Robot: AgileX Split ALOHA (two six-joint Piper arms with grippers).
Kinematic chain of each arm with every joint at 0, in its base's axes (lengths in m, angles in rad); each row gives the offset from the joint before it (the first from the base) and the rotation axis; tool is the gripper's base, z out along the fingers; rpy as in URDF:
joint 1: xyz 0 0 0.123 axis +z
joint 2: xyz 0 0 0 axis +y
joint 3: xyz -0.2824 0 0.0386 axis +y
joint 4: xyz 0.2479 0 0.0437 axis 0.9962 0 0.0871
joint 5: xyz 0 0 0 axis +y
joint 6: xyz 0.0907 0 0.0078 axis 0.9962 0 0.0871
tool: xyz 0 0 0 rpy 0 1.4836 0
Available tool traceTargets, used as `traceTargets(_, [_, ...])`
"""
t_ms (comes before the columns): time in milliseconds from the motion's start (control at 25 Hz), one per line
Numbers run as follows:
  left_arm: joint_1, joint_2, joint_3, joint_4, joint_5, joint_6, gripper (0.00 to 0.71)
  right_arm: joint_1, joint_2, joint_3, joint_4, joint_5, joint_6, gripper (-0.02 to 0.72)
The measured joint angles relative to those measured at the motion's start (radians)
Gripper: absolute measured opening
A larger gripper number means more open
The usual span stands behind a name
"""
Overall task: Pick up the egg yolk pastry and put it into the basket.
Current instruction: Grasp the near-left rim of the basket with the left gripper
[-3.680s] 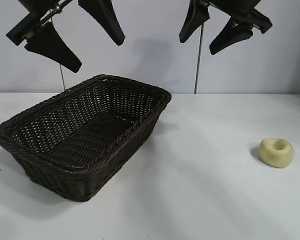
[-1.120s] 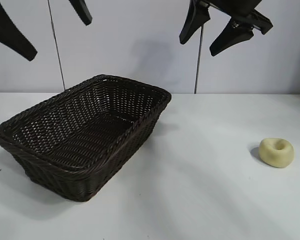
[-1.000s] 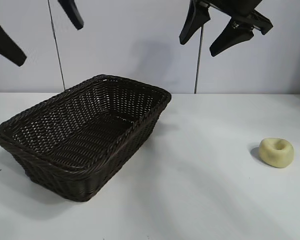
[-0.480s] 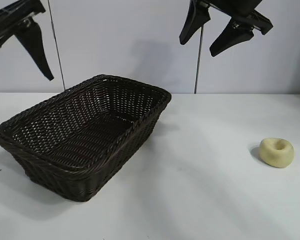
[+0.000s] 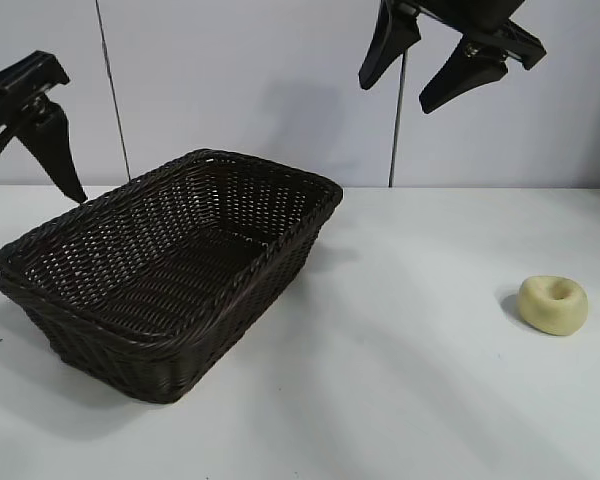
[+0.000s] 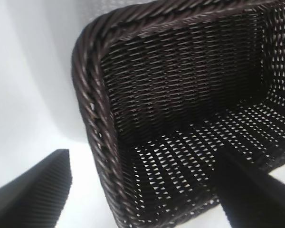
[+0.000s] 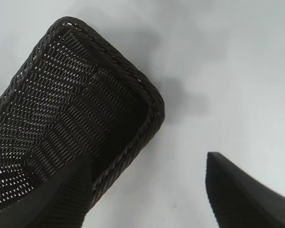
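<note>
Yellow egg yolk pastry (image 5: 553, 304) lies on the white table (image 5: 400, 400), far right of the basket (image 5: 170, 265). Left gripper (image 6: 142, 190) hangs open over the basket's left end; right gripper (image 5: 435, 60) hangs open, high up.

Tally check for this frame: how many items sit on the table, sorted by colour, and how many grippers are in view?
Dark brown: 1, the basket
Pale yellow: 1, the egg yolk pastry
Black grippers: 2, the left gripper and the right gripper, both open and empty
Total: 4
</note>
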Motion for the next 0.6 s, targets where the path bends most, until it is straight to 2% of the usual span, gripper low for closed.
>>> traceTargets(360, [0.0, 0.009, 0.009, 0.017, -0.071, -0.001, 0.591, 0.0, 0.0, 0.0, 0.0, 0.002, 0.0, 0.495])
traceTargets(600, [0.0, 0.104, 0.009, 0.017, -0.078, -0.001, 0.591, 0.0, 0.0, 0.0, -0.001, 0.002, 0.0, 0.495])
